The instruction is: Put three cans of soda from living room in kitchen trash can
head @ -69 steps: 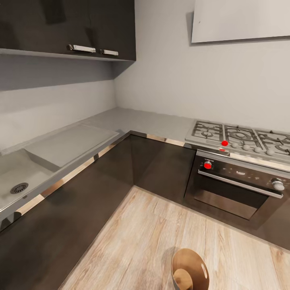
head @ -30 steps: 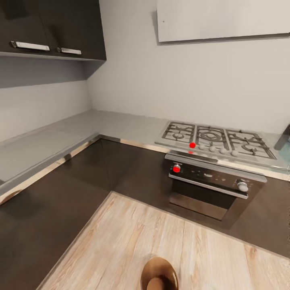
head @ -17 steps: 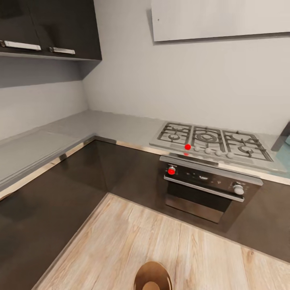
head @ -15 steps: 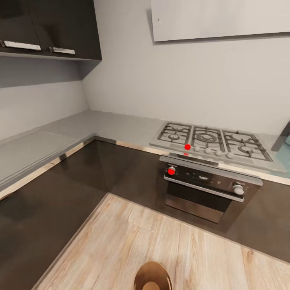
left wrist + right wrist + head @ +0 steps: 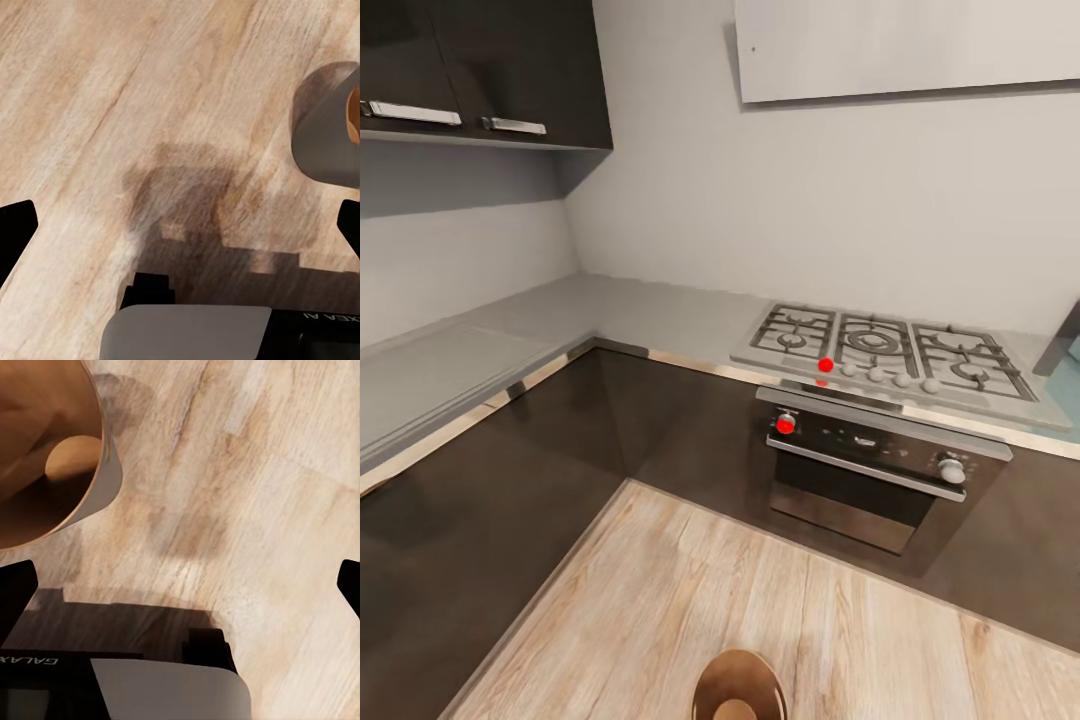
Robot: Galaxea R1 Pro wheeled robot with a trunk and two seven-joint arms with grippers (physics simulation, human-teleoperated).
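Since a second ago the camera has not turned, the tash can (image 5: 738, 687) staying upright on the near floor (image 5: 860, 620) before the oven (image 5: 880, 465), while the left gripper (image 5: 180, 225) and right gripper (image 5: 180, 585) both hang wide open, empty.

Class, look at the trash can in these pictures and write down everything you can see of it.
The trash can is a small round bin standing upright on the pale wood floor, in front of the oven. Its outer wall is grey, its inside brown with a flat round bottom, and nothing lies in it. Its rim is thin and wide. Nothing visibly touches it except the floor.
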